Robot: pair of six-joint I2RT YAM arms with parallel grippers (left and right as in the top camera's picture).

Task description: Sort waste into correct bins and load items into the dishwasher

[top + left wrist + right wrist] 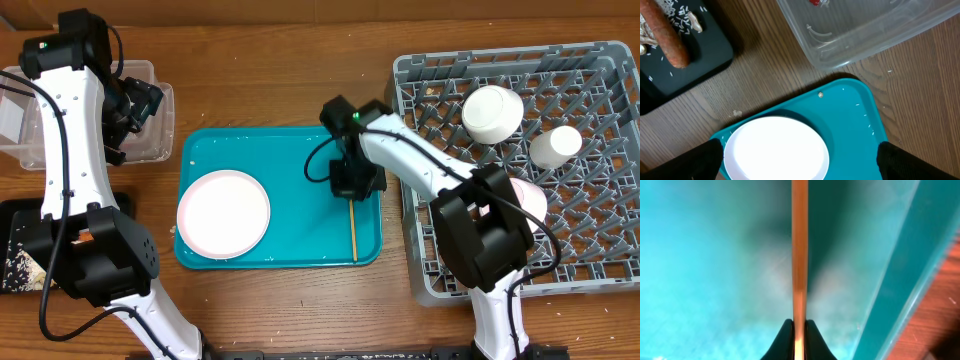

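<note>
On the right side of the teal plastic tray (300, 150), the right hand (800, 342) is pinched tight on a thin wooden chopstick (799, 255) that lies along the tray's right rim. A round white plate (223, 213) rests at the tray's left. The left hand (135, 105) hangs wide open over the clear plastic tub (150, 75). A white bowl (492, 112) and a small white cup (556, 146) sit in the grey plastic dish rack (600, 240).
</note>
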